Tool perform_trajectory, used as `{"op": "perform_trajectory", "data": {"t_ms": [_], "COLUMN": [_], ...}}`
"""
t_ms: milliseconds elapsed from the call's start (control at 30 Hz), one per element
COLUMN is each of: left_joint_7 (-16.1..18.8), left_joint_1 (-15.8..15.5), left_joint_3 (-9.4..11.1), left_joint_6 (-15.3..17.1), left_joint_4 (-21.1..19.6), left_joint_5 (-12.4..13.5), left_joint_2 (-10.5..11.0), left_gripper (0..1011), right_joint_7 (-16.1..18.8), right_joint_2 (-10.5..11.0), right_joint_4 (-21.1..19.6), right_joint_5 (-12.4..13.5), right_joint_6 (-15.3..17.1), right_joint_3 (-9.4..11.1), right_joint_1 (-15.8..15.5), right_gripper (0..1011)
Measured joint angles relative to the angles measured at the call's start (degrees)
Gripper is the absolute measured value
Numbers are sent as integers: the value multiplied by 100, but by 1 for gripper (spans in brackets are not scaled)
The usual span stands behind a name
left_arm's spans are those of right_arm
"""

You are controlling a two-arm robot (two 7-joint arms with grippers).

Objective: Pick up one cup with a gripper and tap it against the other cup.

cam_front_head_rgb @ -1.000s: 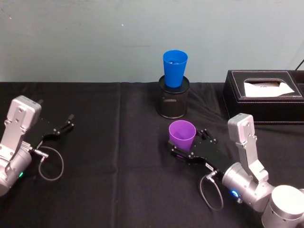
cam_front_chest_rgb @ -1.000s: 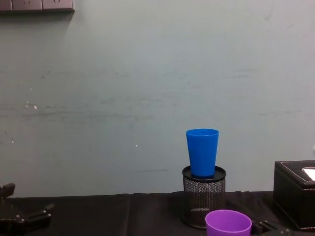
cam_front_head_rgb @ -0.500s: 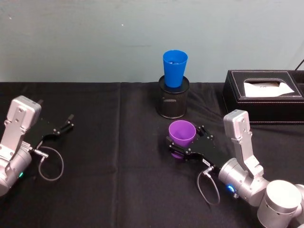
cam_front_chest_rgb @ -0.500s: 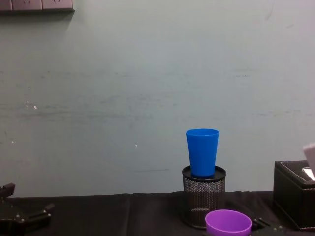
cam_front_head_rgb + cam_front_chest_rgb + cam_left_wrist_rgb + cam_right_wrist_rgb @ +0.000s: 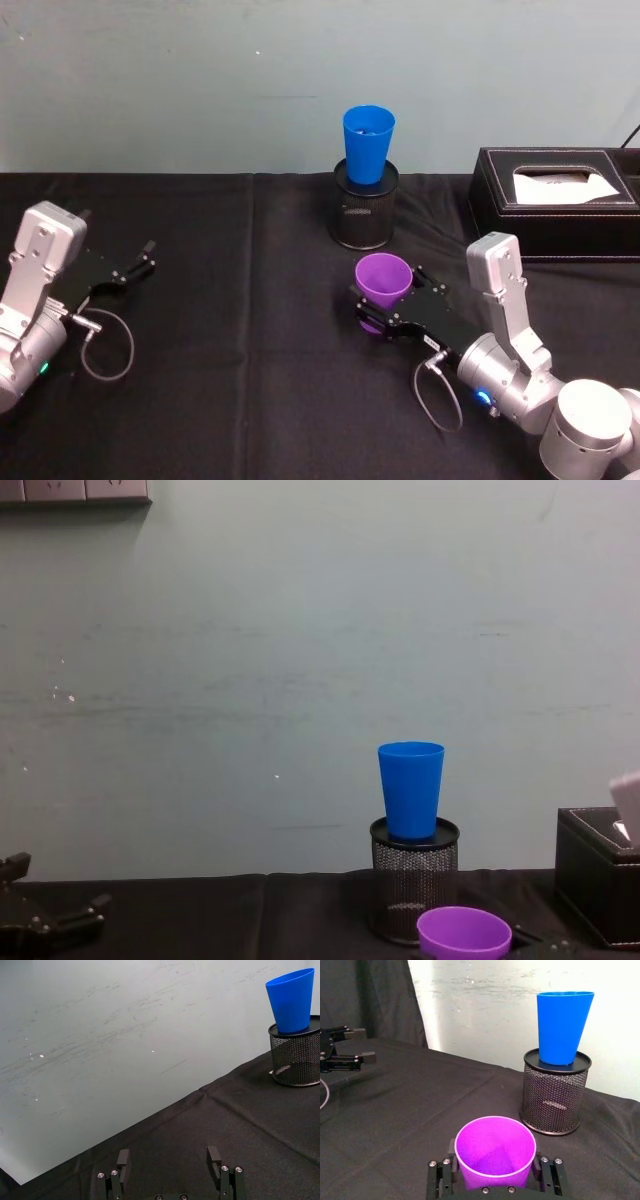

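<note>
The purple cup [image 5: 383, 281] stands upright on the black cloth just in front of the mesh pen holder [image 5: 365, 215]. My right gripper [image 5: 388, 292] reaches in from the right. Its black fingers sit against both sides of the cup [image 5: 495, 1152], just starting to close on it. The blue cup [image 5: 368, 143] stands upright on top of the pen holder [image 5: 554, 1095], a short way behind the purple one [image 5: 464, 935]. My left gripper [image 5: 148, 256] rests open at the table's left, far from both cups, with nothing between its fingers [image 5: 214, 1156].
A black tissue box [image 5: 555, 200] stands at the back right, close behind my right arm. A pale wall runs along the table's far edge. Bare black cloth lies between the left arm and the cups.
My right gripper has slid forward and left so its fingers now sit on both sides of the purple cup. The cup has barely shifted. The left arm stayed still.
</note>
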Motion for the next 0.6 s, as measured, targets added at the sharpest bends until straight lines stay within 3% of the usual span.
{"op": "perform_trajectory", "data": {"t_ms": [200, 367, 600], "left_joint_7": [0, 0, 0], "left_joint_1": [0, 0, 0], "left_joint_3": [0, 0, 0], "left_joint_6": [0, 0, 0], "left_joint_4": [0, 0, 0], "left_joint_5": [0, 0, 0], "left_joint_2": [0, 0, 0], "left_gripper": [1000, 1000, 1000], "right_joint_7": [2, -2, -33], "right_joint_2": [-20, 37, 165], "right_joint_4": [-79, -525, -1259], "right_joint_5": [-65, -60, 41], "right_joint_6": [56, 244, 827], "right_joint_3": [69, 225, 452], "right_joint_1": [-46, -164, -252], "right_gripper": [756, 734, 718]}}
